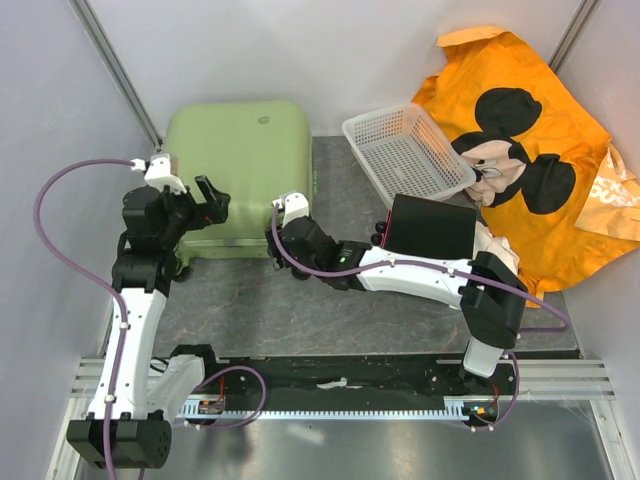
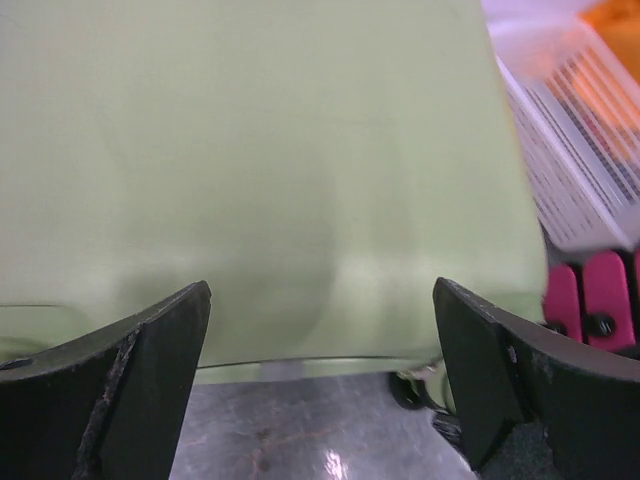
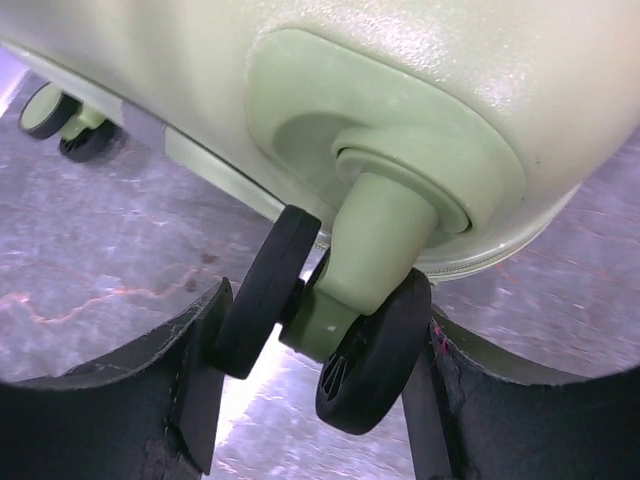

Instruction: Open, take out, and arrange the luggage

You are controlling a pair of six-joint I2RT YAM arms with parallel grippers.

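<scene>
Luggage is lying flat and closed on the grey mat, at the back left of the table, pale green shell facing up. Its wheels are pointing toward my bases.

Left gripper: I am hovering at the near left edge of the luggage with the jaws spread wide. Nothing is sitting between the fingers; the wrist view is showing mostly the smooth shell and a strip of mat below its edge.

Right gripper: I am reaching low along the mat to the near right corner of the luggage. The jaws are standing partly apart around the twin caster, and both black wheels are sitting between the pads and touching them. I am holding the luggage by that caster. A second caster is showing farther along the same edge.

White basket is leaning just right of the luggage. Black box is sitting near it, beside my right arm. Orange cloth is lying at the back right.
</scene>
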